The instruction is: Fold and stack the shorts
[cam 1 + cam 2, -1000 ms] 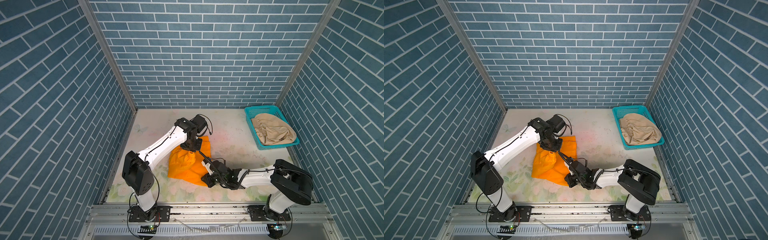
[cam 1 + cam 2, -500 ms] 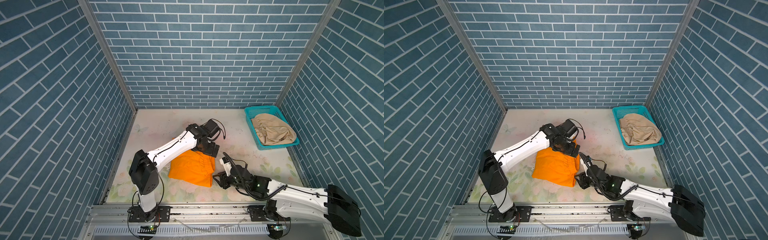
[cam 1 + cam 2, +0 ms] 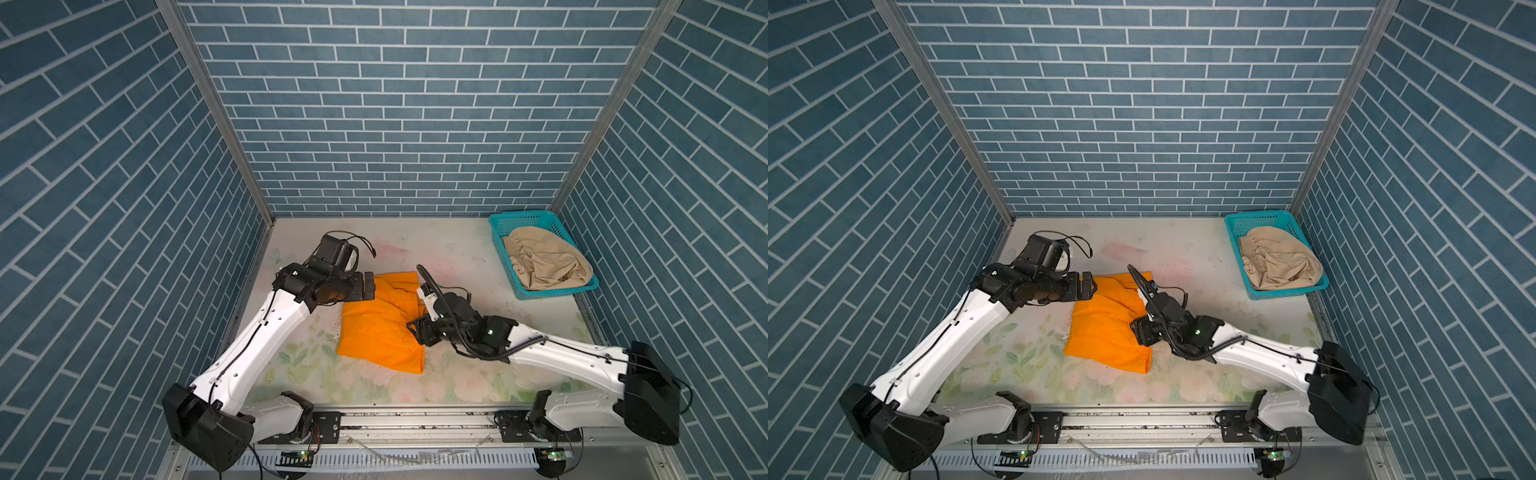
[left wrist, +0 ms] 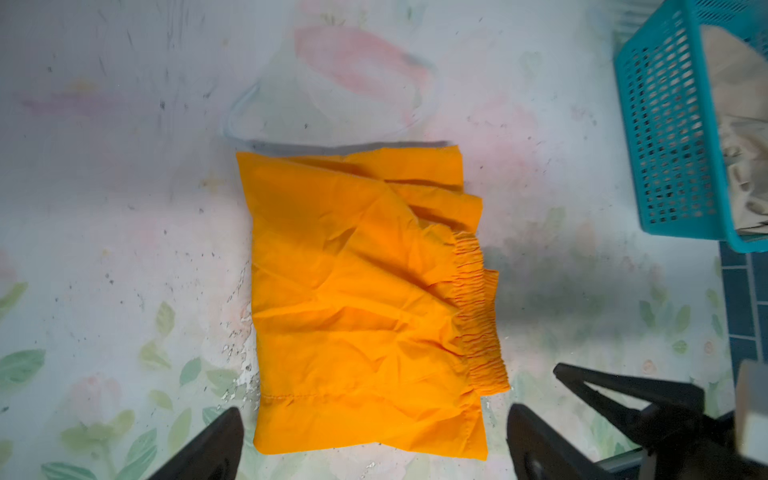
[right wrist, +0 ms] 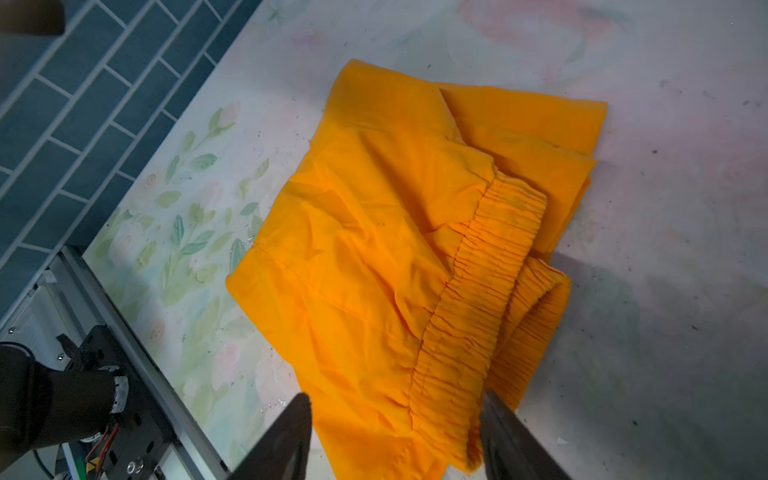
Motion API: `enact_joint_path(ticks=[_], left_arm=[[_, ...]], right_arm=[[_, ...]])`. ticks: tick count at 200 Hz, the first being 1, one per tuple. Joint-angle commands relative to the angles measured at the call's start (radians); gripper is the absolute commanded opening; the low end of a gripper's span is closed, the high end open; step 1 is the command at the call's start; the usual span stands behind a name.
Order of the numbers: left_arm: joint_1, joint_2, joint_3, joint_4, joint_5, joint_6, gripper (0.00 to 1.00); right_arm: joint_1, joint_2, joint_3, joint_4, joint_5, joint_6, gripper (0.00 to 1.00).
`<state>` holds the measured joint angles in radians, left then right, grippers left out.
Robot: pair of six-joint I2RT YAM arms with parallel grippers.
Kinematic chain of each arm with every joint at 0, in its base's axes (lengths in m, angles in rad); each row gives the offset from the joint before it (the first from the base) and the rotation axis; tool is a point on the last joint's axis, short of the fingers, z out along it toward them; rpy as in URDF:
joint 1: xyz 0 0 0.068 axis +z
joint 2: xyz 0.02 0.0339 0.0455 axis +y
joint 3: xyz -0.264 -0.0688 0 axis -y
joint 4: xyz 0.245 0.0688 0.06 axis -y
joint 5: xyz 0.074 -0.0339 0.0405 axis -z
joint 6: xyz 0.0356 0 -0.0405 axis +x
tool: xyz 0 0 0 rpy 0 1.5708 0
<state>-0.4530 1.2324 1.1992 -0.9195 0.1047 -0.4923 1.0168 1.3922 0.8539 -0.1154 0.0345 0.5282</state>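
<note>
The orange shorts (image 3: 382,332) lie folded on the bench (image 3: 457,257). The beige shorts (image 3: 544,264) sit in the blue basket (image 3: 523,218). The left gripper (image 3: 369,287) is wide apart beside the orange shorts, and the right gripper (image 3: 417,332) is apart over their waistband, not touching it.

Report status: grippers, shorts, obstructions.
Left gripper open, right gripper open. Orange shorts folded, lying free. Beige shorts heaped in basket. Nothing in the way.
</note>
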Motion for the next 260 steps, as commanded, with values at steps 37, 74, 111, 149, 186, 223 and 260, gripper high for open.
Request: enact_joint_path(ticks=[37, 74, 111, 149, 186, 223, 260], left_arm=[[0.025, -0.027, -0.161, 0.039, 0.005, -0.017, 1.0], [-0.021, -0.005, -0.178, 0.07, 0.035, -0.026, 1.0], [-0.191, 0.087, -0.131, 0.097, -0.022, -0.088, 1.0], [-0.373, 0.23, -0.033, 0.105, -0.149, -0.165, 1.0], [-0.465, 0.358, 0.021, 0.173, -0.128, -0.221, 1.0], [-0.538, 0.504, 0.073, 0.137, -0.099, -0.237, 1.0], [-0.539, 0.544, -0.01, 0.171, -0.099, -0.253, 1.0]], right_arm=[[-0.043, 0.204, 0.016, -0.131, -0.077, 0.018, 0.65], [-0.043, 0.145, -0.074, -0.077, -0.174, 0.047, 0.56], [-0.052, -0.076, -0.136, -0.046, -0.14, 0.093, 0.6], [-0.135, -0.43, -0.19, -0.313, 0.049, 0.12, 0.64], [-0.224, -0.733, -0.227, -0.541, 0.163, 0.156, 0.67], [-0.249, -0.834, -0.253, -0.597, 0.157, 0.197, 0.67], [-0.25, -0.804, -0.265, -0.562, 0.114, 0.21, 0.67]])
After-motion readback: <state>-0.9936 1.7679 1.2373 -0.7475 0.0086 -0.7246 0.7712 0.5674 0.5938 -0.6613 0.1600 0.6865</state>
